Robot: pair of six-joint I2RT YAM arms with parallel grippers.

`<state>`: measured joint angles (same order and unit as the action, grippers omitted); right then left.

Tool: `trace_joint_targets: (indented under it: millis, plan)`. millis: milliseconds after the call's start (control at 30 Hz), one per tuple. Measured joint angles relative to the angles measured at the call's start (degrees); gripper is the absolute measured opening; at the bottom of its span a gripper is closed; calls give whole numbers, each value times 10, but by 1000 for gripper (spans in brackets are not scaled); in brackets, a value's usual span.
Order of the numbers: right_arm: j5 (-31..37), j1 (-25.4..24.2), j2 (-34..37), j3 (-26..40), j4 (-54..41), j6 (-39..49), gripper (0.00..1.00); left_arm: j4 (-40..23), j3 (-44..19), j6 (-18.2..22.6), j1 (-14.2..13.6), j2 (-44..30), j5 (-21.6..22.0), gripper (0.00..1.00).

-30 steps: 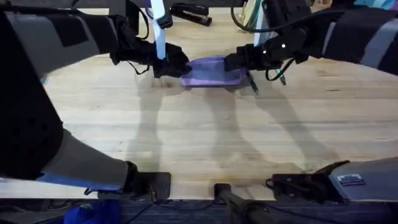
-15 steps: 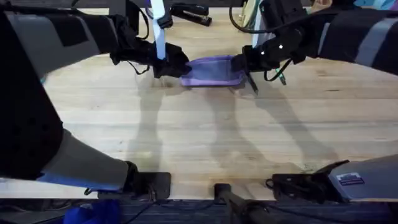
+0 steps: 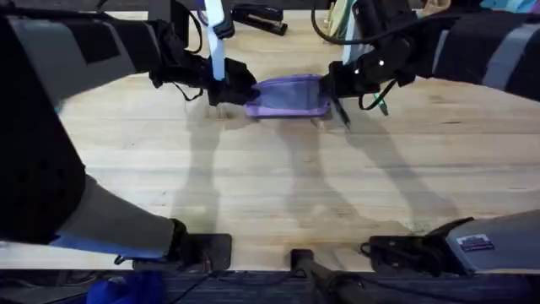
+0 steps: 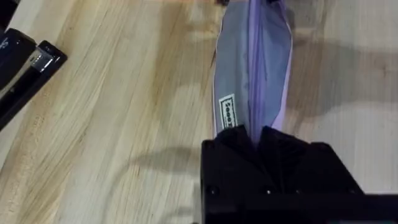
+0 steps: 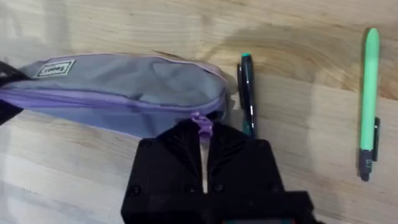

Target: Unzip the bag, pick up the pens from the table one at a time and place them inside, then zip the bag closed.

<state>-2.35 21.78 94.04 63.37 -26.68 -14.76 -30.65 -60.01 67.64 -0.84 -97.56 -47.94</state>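
The lavender bag (image 3: 287,95) lies lengthwise between both grippers at the far middle of the table (image 3: 270,186). My left gripper (image 3: 239,91) is shut on the bag's left end; in the left wrist view the fabric of the bag (image 4: 252,56) runs into the closed fingers (image 4: 230,149). My right gripper (image 5: 202,134) is shut on the small purple zipper pull (image 5: 200,123) at the bag's (image 5: 118,87) right end, and the zipper line looks closed. A dark pen (image 5: 247,93) with a teal tip lies right beside that end. A bright green pen (image 5: 370,99) lies farther off.
A black stapler (image 3: 261,19) rests at the table's far edge, also seen as a black stapler (image 4: 22,68) in the left wrist view. Wide bare wood stretches from the bag toward the arm bases.
My right gripper has closed at the bag's end. The left gripper has kept its hold and place.
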Motion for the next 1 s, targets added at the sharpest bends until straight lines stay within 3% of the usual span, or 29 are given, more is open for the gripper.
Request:
trace_joint_targets:
  millis: [300, 633, 1000]
  plan:
    - [-6, -8, -9, 2, -3, 0, 31, 1, 0, 0, 0, 0, 0, 41]
    - [-9, -30, -70, 15, 0, 0, 32, 1, 0, 0, 0, 0, -1, 41]
    - [-9, -30, -72, 15, 0, 0, 32, 1, 0, 0, 0, 0, -2, 41]
